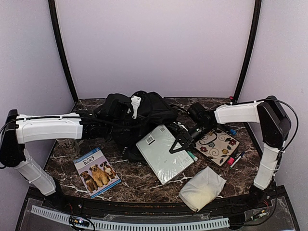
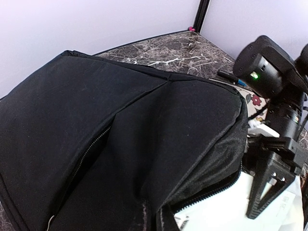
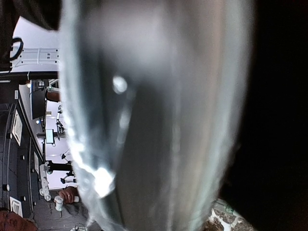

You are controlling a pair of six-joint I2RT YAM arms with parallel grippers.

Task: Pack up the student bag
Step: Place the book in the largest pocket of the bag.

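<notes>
1. Left gripper (image 1: 108,126): closed, gripping the edge of the backpack's opening.
2. Backpack (image 1: 144,113): slumped on the table (image 1: 144,185).
3. Pale book (image 1: 163,153): touching the backpack's front-right.
4. Right gripper (image 1: 179,143): right of the backpack, narrowly clamping the book's edge.

White left arm (image 1: 48,129) stretches level rightward, left gripper closed, fingers unseen. White right arm (image 1: 238,114) reaches leftward, black 2-finger right gripper (image 1: 175,146) angled down, clamping a pale flat book (image 1: 161,156).
</notes>
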